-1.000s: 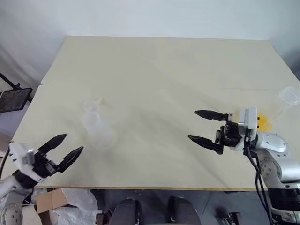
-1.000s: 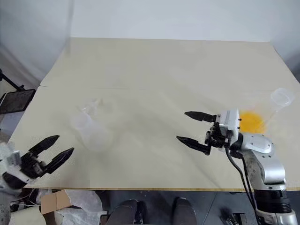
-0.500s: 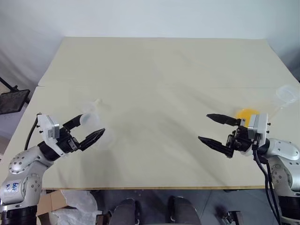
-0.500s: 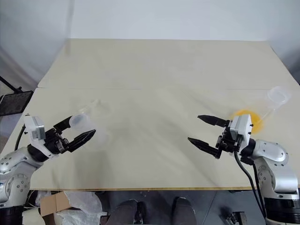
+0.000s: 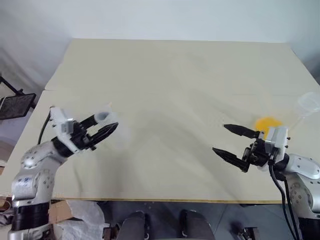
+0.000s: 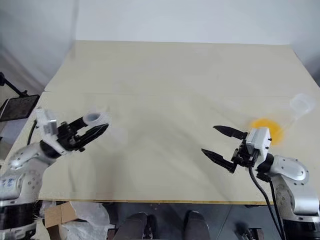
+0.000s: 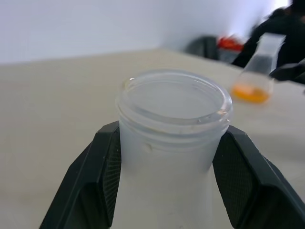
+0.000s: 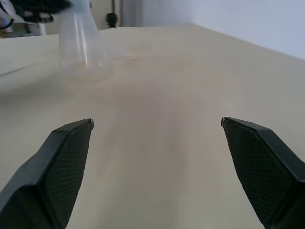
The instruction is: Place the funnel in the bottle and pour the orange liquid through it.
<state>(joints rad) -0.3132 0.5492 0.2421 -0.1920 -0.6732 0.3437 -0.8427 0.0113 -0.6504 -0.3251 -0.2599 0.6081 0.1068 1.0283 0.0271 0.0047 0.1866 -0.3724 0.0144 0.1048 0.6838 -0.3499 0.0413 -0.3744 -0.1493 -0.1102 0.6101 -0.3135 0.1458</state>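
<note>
While the bottle stands on the bench at its left side, its neck is flanked by the left gripper, whose fingers are pressed against it. The right gripper is held with fingers spread wide, empty, near the orange liquid at the bench's right side.

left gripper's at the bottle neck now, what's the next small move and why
Probably use the left gripper to carry the bottle right, toward the middle of the bench, and set it down. Its fingers sit on either side of the neck, apparently touching it, and the bottle's mouth stands open on top. The right gripper is open and empty, so it looks free for the next pick.
</note>
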